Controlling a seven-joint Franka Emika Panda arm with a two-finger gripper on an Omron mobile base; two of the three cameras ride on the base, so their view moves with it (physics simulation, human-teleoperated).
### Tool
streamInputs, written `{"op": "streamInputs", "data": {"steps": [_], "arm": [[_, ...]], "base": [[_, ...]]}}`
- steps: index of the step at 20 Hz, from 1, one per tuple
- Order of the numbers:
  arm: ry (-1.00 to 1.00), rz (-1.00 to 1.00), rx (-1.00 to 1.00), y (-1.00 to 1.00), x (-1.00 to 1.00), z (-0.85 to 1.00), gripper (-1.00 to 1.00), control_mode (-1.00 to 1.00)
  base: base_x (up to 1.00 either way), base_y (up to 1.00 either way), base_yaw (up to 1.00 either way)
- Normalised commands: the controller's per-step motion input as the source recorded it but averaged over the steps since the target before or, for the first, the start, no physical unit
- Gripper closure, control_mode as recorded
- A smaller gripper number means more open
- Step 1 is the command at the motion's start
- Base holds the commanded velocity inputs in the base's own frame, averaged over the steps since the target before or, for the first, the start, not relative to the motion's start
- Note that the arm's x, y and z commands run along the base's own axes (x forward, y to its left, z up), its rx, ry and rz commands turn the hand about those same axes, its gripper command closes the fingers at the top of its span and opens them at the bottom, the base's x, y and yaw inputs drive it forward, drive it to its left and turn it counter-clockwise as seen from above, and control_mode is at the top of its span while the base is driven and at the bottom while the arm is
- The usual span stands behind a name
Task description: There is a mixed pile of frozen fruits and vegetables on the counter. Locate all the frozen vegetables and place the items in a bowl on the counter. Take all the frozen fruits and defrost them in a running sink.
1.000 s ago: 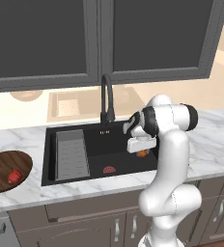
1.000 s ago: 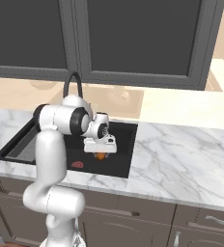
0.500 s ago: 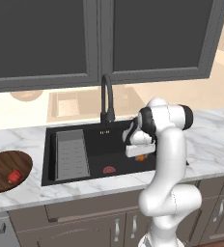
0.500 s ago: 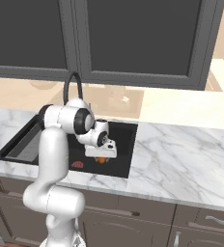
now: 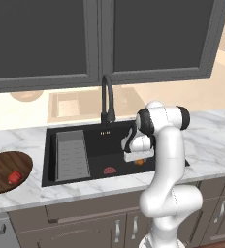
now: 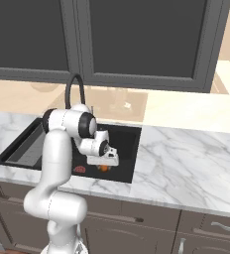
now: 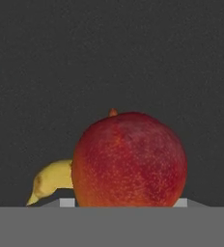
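My gripper [image 5: 139,158] hangs low inside the black sink [image 5: 97,145], shut on the orange-red round fruit [image 5: 140,162]. That fruit [image 7: 129,160] takes up the middle of the hand view and shows between the fingertips. From the right side the fruit [image 6: 104,168] shows just under the gripper [image 6: 103,163], close to the basin floor. A yellow banana [image 7: 52,181] lies on the dark sink floor behind the fruit. The brown wooden bowl [image 5: 0,164] sits on the marble counter [image 5: 209,145] at far left, with a small red chunk [image 5: 14,177] in it.
A tall black gooseneck faucet [image 5: 106,99] stands behind the basin. A grey ribbed drain tray [image 5: 71,156] fills the sink's left part, and the red-ringed drain [image 5: 109,170] lies near the front. Dark cabinets hang overhead. Bare marble [image 6: 186,158] extends right of the sink.
The hand has come down and slightly left, deeper into the sink, carrying the orange-red fruit. The grip looks the same. The bowl and red chunk have not moved.
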Motion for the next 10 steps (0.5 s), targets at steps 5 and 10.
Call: {"op": "streamInputs", "data": {"steps": [5,10], "arm": [[0.01,-0.07,0.00,0.00,0.15,-0.07,1.00,-1.00],[0.00,-0.06,0.00,0.00,0.10,-0.11,1.00,-1.00]], "base": [[0.00,0.00,0.00],[0.00,0.00,0.00]]}}
